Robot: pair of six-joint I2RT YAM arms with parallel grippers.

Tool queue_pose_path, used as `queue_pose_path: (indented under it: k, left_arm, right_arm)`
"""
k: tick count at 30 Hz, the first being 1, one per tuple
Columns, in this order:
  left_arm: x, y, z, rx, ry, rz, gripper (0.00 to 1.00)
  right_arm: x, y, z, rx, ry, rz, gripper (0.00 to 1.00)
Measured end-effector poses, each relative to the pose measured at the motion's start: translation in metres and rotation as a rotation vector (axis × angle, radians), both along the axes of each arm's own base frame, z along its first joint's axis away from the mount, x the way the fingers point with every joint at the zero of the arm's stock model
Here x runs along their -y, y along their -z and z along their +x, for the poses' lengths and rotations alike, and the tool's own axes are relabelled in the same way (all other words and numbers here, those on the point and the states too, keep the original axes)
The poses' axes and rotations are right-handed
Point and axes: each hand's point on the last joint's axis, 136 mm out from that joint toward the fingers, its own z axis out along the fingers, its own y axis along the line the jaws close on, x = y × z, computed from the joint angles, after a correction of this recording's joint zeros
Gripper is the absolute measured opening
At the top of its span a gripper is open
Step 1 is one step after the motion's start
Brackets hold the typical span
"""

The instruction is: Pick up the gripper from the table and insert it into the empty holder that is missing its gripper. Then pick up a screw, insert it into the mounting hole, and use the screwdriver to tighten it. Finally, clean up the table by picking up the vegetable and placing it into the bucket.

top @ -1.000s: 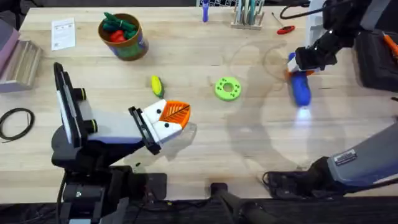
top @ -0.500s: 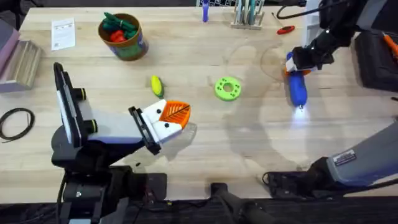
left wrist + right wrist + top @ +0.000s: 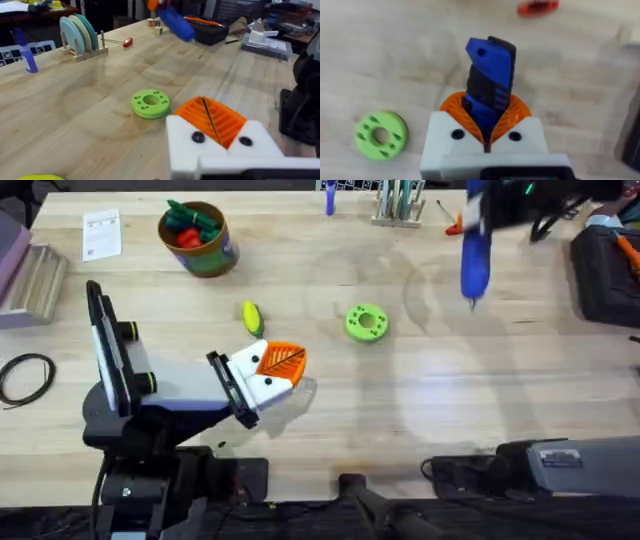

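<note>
Bucket stands at the far left of the tabletop with toy vegetables inside. Nearer, the vegetable lies just beyond my left gripper, whose orange pads are pressed together on nothing. A green disc sits mid-table. My right gripper is clenched on the screwdriver, lifted above the far right.

Screwdriver: blue, pen-shaped, thin metal tip pointing toward the table's near edge; raised above the far right of the table, clamped between the right claw's orange pads. Vegetable: yellow oval, green end, lying on the table. Bucket: upright, far left, containing red and green toys.
</note>
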Motion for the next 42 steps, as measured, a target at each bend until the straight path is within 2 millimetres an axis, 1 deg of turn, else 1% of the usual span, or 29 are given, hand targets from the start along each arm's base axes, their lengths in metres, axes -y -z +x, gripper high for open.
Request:
queue_pose_path:
  k: [3,5,8,9,13,18,21,25,28,31,35,38,42]
  left_arm:
    - [0.0,0.0,0.0,0.0,0.0,0.0,0.016]
    - [0.0,0.0,0.0,0.0,0.0,0.0,0.016]
    - [0.0,0.0,0.0,0.0,0.0,0.0,0.016]
    - [0.0,0.0,0.0,0.0,0.0,0.0,0.016]
    - [0.0,0.0,0.0,0.0,0.0,0.0,0.016]
    - [0.0,0.0,0.0,0.0,0.0,0.0,0.016]
    - [0.0,0.0,0.0,0.0,0.0,0.0,0.016]
    - [0.0,0.0,0.0,0.0,0.0,0.0,0.016]
    - [0.0,0.0,0.0,0.0,0.0,0.0,0.016]
    - [0.0,0.0,0.0,0.0,0.0,0.0,0.016]
    - [0.0,0.0,0.0,0.0,0.0,0.0,0.016]
    - [0.0,0.0,0.0,0.0,0.0,0.0,0.016]
    - [0.0,0.0,0.0,0.0,0.0,0.0,0.016]
  right_arm:
    - [-0.022,-0.059,0.007,0.181,-0.034,0.053,0.023]
    - [-0.039,-0.095,0.008,0.297,-0.068,0.103,0.023]
    - [-0.068,-0.145,0.0,0.447,-0.139,0.206,0.023]
    - [-0.078,-0.158,-0.005,0.48,-0.164,0.244,0.023]
    - [-0.112,-0.197,-0.025,0.562,-0.264,0.401,0.023]
    - [-0.155,-0.23,-0.038,0.637,-0.429,0.552,0.023]
    - [-0.179,-0.243,-0.046,0.686,-0.518,0.622,0.023]
    - [-0.207,-0.243,-0.054,0.732,-0.607,0.716,0.023]
    - [-0.227,-0.245,-0.063,0.803,-0.695,0.812,0.023]
    - [-0.24,-0.248,-0.074,0.856,-0.78,0.904,0.023]
    - [-0.25,-0.251,-0.091,0.884,-0.91,0.999,0.023]
    - [-0.263,-0.248,-0.102,0.862,-0.992,1.048,0.023]
    - [-0.292,-0.237,-0.12,0.797,-1.093,1.107,0.023]
